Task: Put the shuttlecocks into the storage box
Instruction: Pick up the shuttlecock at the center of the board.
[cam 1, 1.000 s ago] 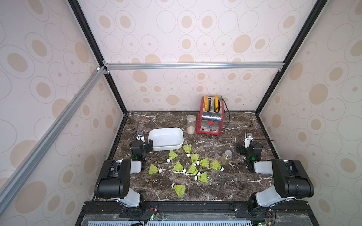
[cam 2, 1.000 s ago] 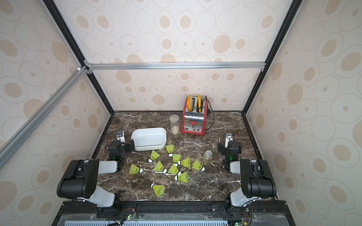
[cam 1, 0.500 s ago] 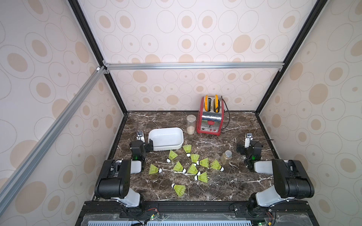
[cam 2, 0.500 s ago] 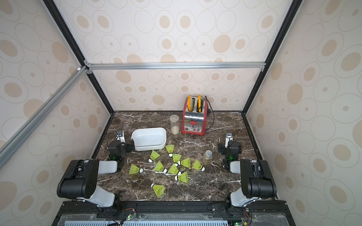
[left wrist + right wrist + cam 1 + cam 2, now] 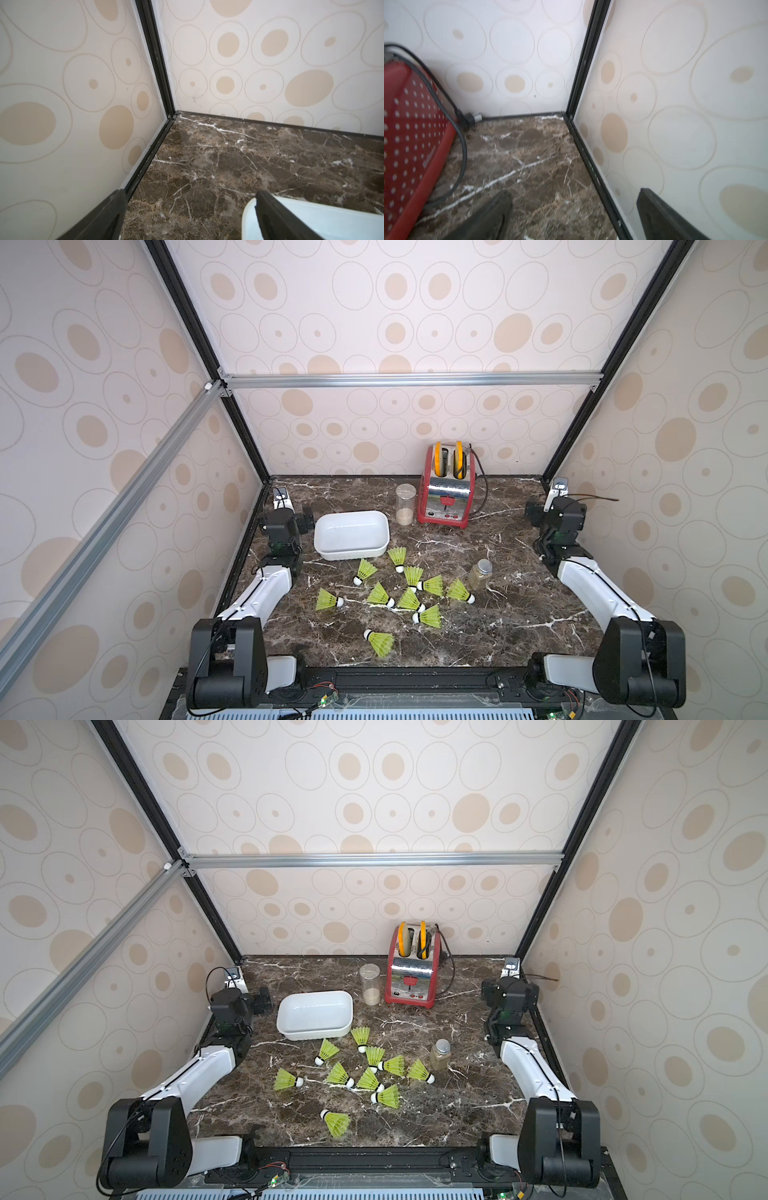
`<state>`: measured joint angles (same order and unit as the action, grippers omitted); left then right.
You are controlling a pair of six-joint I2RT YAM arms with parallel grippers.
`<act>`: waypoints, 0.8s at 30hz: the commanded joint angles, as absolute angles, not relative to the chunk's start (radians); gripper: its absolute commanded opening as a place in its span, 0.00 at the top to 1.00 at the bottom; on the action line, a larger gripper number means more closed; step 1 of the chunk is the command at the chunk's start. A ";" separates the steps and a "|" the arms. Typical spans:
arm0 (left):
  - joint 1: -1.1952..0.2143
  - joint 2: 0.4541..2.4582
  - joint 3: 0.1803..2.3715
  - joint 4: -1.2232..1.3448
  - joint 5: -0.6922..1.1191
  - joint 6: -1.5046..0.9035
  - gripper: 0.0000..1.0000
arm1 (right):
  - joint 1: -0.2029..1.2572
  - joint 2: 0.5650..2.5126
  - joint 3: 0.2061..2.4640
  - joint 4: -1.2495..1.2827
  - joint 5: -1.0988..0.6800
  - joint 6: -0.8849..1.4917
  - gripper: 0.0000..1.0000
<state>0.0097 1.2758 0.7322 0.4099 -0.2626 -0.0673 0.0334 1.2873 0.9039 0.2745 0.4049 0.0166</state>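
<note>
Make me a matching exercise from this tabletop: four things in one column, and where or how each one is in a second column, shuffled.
Things:
1. shallow white plastic storage box
2. red metal toaster
3. tall clear cylindrical jar
4. small glass jar with a silver lid

Places or states:
A. two yellow discs stand in its top slots
B. empty, farthest left of the four
C. just right of the neon yellow-green shuttlecocks
D. between the box and the toaster

Pairs: 1-B, 2-A, 3-D, 4-C.
</note>
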 commanded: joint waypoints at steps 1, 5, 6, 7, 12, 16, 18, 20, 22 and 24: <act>-0.009 1.224 0.830 0.344 -0.313 -0.102 0.01 | 0.034 1.246 1.089 0.134 0.380 0.013 0.00; -0.049 1.225 1.006 0.192 -0.391 -0.263 0.01 | 0.032 1.292 1.289 -0.105 0.312 0.366 0.00; -0.047 1.237 1.085 0.024 -0.413 -0.458 0.01 | 0.023 1.303 1.297 -0.167 0.305 0.511 0.00; -0.039 1.262 1.196 -0.236 -0.374 -0.654 0.01 | -0.039 1.311 1.274 -0.154 0.116 0.629 0.00; 0.043 1.299 1.259 -0.406 0.027 -0.936 0.01 | -0.029 1.339 1.301 -0.217 -0.013 0.706 0.00; 0.023 1.249 1.308 -0.533 0.018 -0.916 0.01 | 0.093 1.351 1.421 -0.379 0.133 0.589 0.00; 0.015 1.232 1.314 -0.582 0.027 -0.928 0.01 | 0.141 1.388 1.507 -0.495 0.160 0.572 0.00; -0.015 1.237 1.321 -0.669 0.031 -0.944 0.01 | 0.180 1.431 1.585 -0.629 0.171 0.574 0.00; -0.066 1.254 1.318 -0.703 0.058 -0.952 0.01 | 0.222 1.447 1.631 -0.714 0.157 0.571 0.00; -0.115 1.253 1.314 -0.744 0.061 -0.954 0.01 | 0.272 1.457 1.657 -0.781 0.123 0.560 0.00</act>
